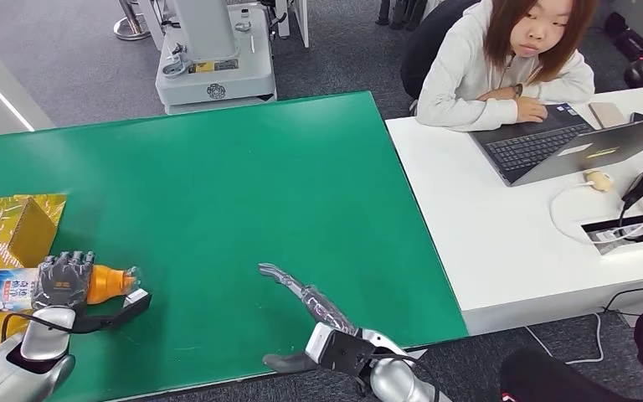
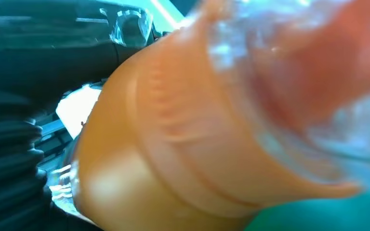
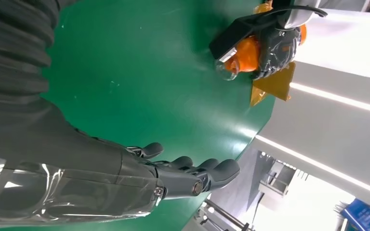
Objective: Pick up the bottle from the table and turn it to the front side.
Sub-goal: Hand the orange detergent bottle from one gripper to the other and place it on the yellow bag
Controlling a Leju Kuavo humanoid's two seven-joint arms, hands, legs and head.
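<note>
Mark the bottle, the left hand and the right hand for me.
bottle [image 1: 107, 283], head view: on the bare orange body just past the fingers.
left hand [image 1: 64, 282], head view: on the back of the hand gripping the bottle.
right hand [image 1: 316, 303], head view: on the palm, fingers stretched out over the green table.

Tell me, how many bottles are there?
1. An orange bottle lies sideways in the left hand, near the green table edge. None elsewhere that I can see.

Left hand [image 1: 64, 280] grips the bottle [image 1: 17, 289] from above; right hand [image 1: 306, 300] lies flat, fingers extended, holding nothing.
</note>
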